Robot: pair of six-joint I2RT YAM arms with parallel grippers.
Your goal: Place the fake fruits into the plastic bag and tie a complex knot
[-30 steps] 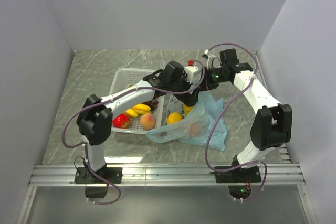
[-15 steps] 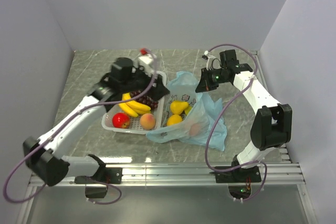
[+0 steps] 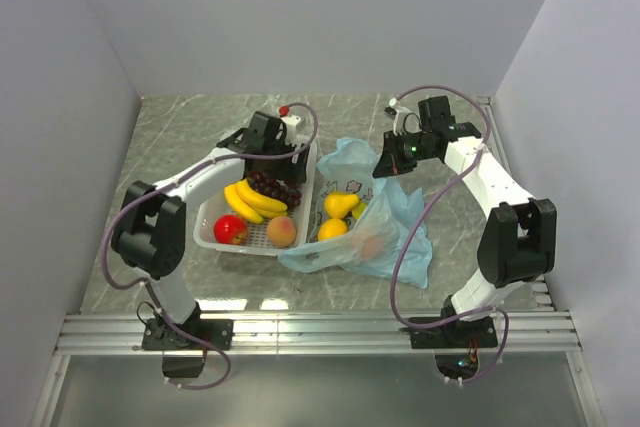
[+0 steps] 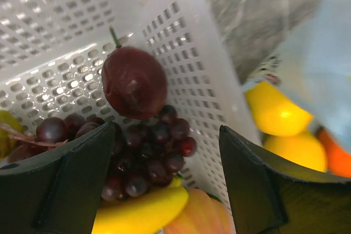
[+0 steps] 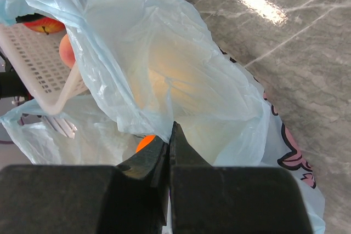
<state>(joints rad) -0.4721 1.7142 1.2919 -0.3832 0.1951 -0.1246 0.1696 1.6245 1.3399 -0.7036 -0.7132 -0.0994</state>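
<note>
Swung away from the mouth of the plastic bag (image 3: 405,232), where it hung a second ago, the left arm (image 3: 200,187) now reaches over the far end of the white latticed basket (image 4: 181,42), while the right arm (image 3: 480,172) stays put beside the bag. Everything sits on the grey marbled tabletop (image 3: 160,147). Light blue and crumpled, the bag lies just right of the basket, its film draped against the basket's right wall. The right end effector (image 5: 169,135) is clenched on a fold of the bag's upper edge and holds it raised. The left end effector (image 4: 164,152) is released, its fingers (image 4: 55,190) spread wide above the grapes (image 3: 278,187) and touching nothing. In the basket lie the bananas (image 3: 250,202) beside the grapes, a peach (image 3: 283,232) and a red apple (image 3: 229,229) at the near end, and a dark red stemmed fruit (image 4: 134,83) against the far wall. A yellow pear and a yellow lemon rest just outside the basket's right wall at the bag's edge; whether the film encloses them cannot be told. An orange (image 3: 370,245) shows through the film inside the bag
</note>
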